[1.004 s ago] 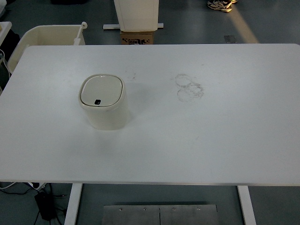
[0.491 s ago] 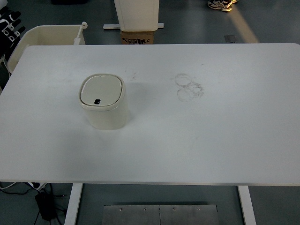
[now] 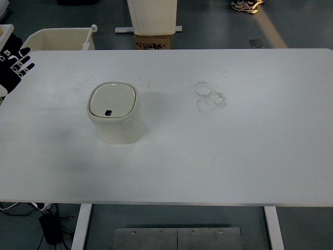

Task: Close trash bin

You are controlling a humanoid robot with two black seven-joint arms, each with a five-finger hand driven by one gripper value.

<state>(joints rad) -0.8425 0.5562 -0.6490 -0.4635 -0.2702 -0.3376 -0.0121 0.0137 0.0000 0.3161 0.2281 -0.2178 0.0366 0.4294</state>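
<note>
A cream trash bin (image 3: 114, 113) is standing upright on the white table (image 3: 208, 156), and everything else is placed here in relation to it. Its flat lid (image 3: 112, 100) is lying down flush on the rim, with a small dark button (image 3: 108, 112) showing at the lid's near edge. Well to the left of the bin and a little farther back, the left hand (image 3: 14, 66) is reaching in over the table's far-left corner, its black fingers (image 3: 23, 59) with white tips spread wide and holding nothing, well apart from the bin. To the right of the bin, some faint ring-shaped marks (image 3: 210, 97) are showing on the tabletop. Behind the bin, beyond the table's far edge, a cream tub (image 3: 54, 38) is sitting on the floor.
</note>
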